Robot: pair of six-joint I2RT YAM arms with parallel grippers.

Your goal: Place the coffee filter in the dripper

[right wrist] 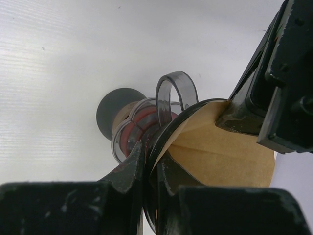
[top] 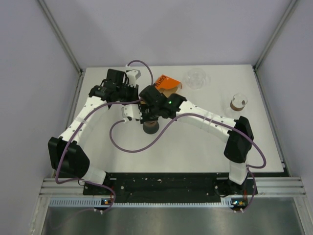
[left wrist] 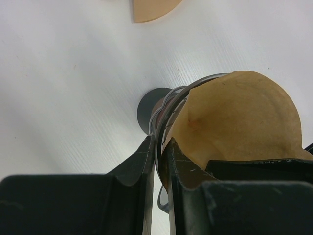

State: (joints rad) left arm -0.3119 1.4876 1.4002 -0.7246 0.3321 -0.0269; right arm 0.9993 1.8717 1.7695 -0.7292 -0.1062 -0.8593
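Honestly, the brown paper coffee filter (right wrist: 220, 152) sat in the clear glass dripper (right wrist: 142, 122) near the middle of the white desk (top: 195, 147), my left pincer (left wrist: 157, 147) clamped narrow on its rim, my right pincer (right wrist: 149, 154) pinching paper to rim, so I figured seating was nearly done and the next move called for a gentle let-go.

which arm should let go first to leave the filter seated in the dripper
Right, probably. The left gripper pinches the filter against the dripper rim, while the right gripper clamps the rim beside the handle, so the left can steady things.
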